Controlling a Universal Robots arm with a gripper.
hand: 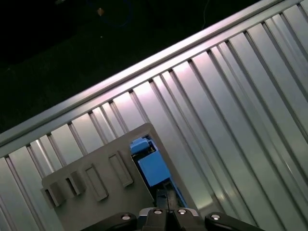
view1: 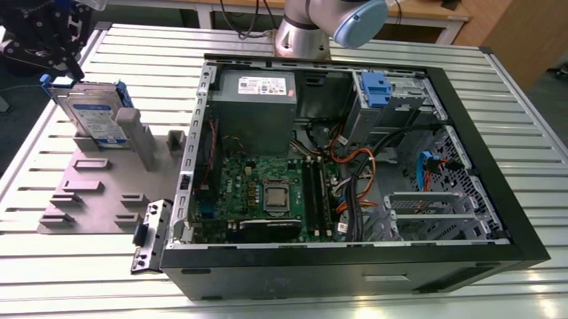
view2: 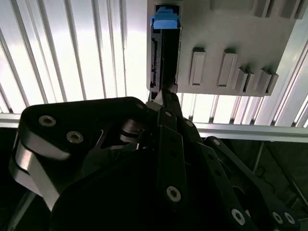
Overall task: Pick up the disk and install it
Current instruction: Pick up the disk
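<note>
My hand (view1: 53,58) sits right at the top edge of the disk (view1: 93,114), which stands on edge in a slot of the grey holder (view1: 98,199) on the slatted table (view1: 80,279), beside the open computer case (view1: 506,226). Whether I have clenched on it, I cannot tell.
</note>
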